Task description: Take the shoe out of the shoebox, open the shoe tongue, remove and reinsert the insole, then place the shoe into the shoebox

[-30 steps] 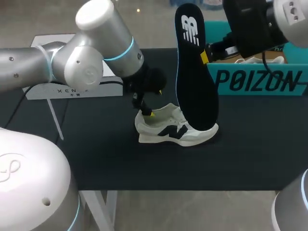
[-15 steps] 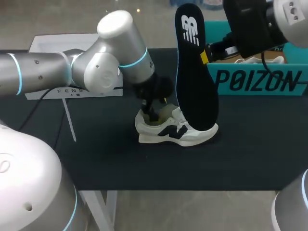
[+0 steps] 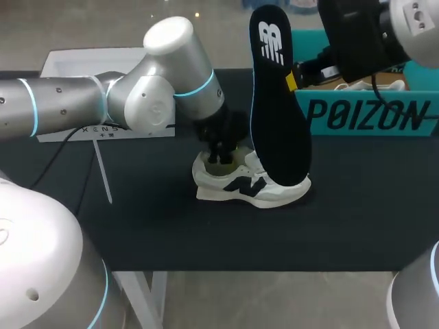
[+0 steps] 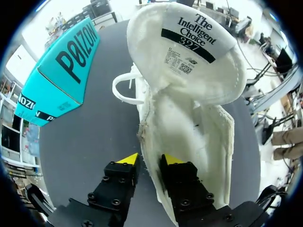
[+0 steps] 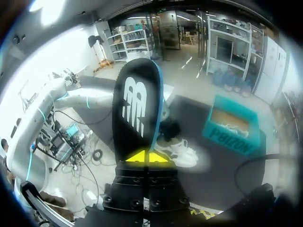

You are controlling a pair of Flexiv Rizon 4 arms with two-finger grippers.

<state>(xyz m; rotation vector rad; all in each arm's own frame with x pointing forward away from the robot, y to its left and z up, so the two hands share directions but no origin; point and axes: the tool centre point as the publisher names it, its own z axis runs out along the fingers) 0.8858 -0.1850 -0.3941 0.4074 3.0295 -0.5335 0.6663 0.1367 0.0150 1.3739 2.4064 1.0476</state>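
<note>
A white sneaker (image 3: 250, 185) lies on its sole mid-table, toe toward the right. In the left wrist view its tongue (image 4: 189, 42) is folded forward, baring the white inside of the sneaker (image 4: 189, 127). My left gripper (image 3: 221, 156) is at the heel end; its jaws (image 4: 149, 159) are closing on the sneaker's collar wall, one finger inside and one outside. My right gripper (image 3: 293, 79) is shut on the edge of the black insole (image 3: 278, 96), holding it upright with its lower tip by the sneaker's forefoot. The right wrist view shows that gripper (image 5: 142, 156) pinching the insole (image 5: 137, 106).
The teal shoebox (image 3: 370, 113) stands open at the back right, with the other white shoe inside. A white box (image 3: 58, 62) lies at the back left behind my left arm. Dark table surface (image 3: 206, 240) stretches in front of the sneaker.
My left arm has swung right and down onto the sneaker's heel opening, and its jaws have partly closed from wide apart around the collar wall. The right arm and insole stayed still.
</note>
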